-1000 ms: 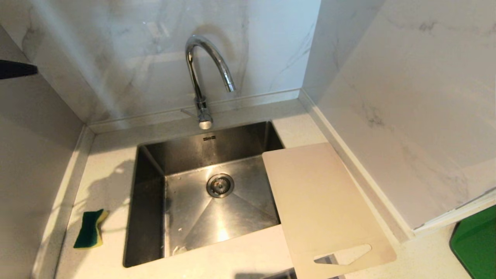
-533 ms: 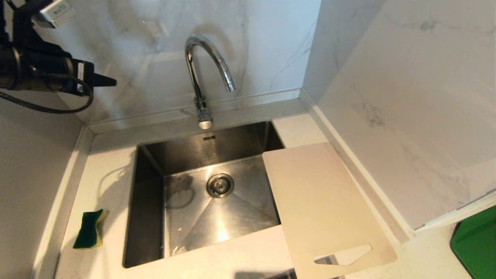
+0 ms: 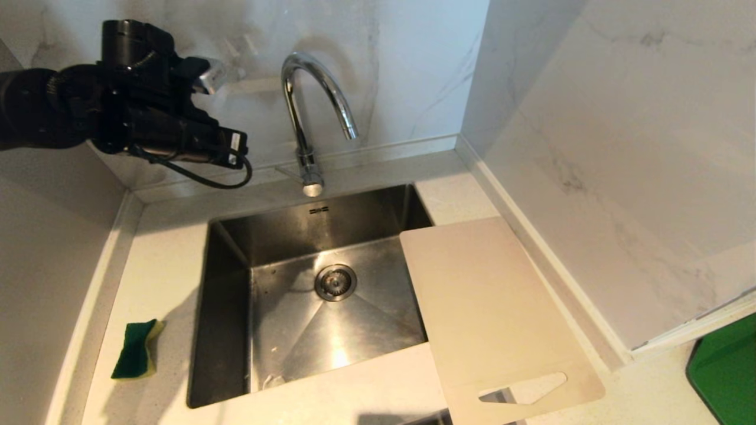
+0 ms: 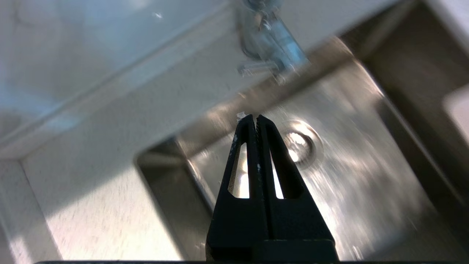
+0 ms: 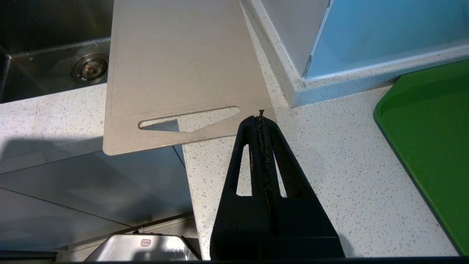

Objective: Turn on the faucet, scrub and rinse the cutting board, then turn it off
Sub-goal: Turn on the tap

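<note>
Cutting board (image 3: 493,307) long axis front-back, handle slot nearest robot

Green sponge (image 3: 136,349) left of sink (image 3: 227,227); green tray (image 3: 725,372)

We take the sink (image 3: 236,330) as our landmark. Behind its back rim stands the faucet (image 3: 307,118), spout arching over the basin. The drain (image 3: 335,282) lies in the sink's floor, near the middle. The board (image 3: 490,313) lies on the counter (image 3: 159,260) right of the sink, one long edge overhanging the basin and its slot end past the counter's front edge. Left of the sink, near the front, lies a sponge (image 3: 136,349). Above the sink's back left corner, left of the faucet, we see the left gripper (image 4: 255,118). Far right of the sink sits a tray (image 3: 726,372).
</note>
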Robot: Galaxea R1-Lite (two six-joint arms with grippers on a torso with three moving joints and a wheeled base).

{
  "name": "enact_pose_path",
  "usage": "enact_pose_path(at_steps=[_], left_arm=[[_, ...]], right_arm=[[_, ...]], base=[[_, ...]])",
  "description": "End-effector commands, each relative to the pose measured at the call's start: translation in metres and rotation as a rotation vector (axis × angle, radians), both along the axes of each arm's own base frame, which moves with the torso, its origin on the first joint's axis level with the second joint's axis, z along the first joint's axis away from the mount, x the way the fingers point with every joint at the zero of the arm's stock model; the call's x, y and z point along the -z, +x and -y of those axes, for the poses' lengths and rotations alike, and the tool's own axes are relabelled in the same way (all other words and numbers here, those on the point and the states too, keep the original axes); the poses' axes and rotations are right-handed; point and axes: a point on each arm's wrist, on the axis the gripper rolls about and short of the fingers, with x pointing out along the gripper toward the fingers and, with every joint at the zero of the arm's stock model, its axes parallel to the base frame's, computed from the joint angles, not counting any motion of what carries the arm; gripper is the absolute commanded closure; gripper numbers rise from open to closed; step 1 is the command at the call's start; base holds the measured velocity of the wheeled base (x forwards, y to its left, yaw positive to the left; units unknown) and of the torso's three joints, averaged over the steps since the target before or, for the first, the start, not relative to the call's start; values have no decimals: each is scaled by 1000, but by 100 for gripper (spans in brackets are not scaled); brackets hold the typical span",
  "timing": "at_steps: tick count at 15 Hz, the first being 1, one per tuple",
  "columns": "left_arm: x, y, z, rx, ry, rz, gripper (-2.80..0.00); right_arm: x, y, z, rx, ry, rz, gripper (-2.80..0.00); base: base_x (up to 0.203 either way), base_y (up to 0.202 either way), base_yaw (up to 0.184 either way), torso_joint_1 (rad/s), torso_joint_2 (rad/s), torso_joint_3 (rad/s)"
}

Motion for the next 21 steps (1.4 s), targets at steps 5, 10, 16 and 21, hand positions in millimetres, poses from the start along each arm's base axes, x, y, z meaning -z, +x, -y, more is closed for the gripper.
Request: enact_pose_path(at_steps=[5,10,16,21], left_arm=[[51,43,54,-151,6,70,0],[75,58,68,-265,-73,80,0],[73,55,82,-316,-211,141,0],[75,53,88,-389,-249,152,0]], right_arm=[[0,0,0,-1,0,-1,0],[0,0,0,0,0,-1,0],[0,0,0,-1,0,-1,0],[0,0,0,-1,0,-1,0]], base=[[0,0,0,0,0,0],[0,0,0,0,0,0],[0,0,0,0,0,0],[0,0,0,0,0,0]])
